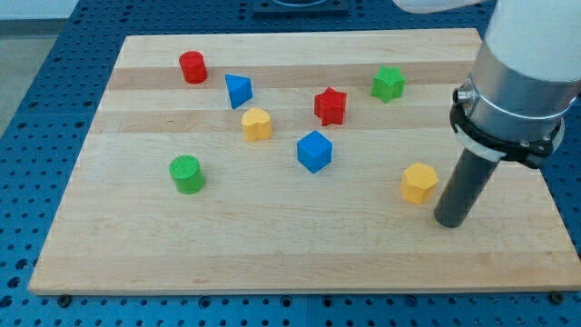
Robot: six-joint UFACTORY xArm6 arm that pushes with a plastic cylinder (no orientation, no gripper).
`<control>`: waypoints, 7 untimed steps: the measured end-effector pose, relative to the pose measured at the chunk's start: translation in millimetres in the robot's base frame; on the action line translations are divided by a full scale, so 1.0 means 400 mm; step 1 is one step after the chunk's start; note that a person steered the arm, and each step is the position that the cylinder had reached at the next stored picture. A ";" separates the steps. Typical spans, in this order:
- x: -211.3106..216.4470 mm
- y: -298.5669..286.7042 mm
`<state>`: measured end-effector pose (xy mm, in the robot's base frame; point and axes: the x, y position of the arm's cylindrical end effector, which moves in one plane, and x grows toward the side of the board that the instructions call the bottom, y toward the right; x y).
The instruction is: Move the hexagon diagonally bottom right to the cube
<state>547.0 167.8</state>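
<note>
My tip (450,221) rests just right of the yellow hexagon (419,183), blue cube (314,151) up-left.

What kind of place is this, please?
Probably a robotics lab bench: a wooden board lies on a blue perforated table, small coloured blocks such as the blue cube are scattered on it, and my tip rests beside the yellow hexagon.

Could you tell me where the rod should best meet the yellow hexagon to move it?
No grip is possible; I can only push. The yellow hexagon already sits to the lower right of the blue cube. My tip is at its lower right, so I would probably press its right-hand face.
</note>
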 end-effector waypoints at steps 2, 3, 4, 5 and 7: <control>-0.079 0.080; -0.097 0.080; -0.119 0.080; -0.119 0.079; -0.109 -0.033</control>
<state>503.2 154.4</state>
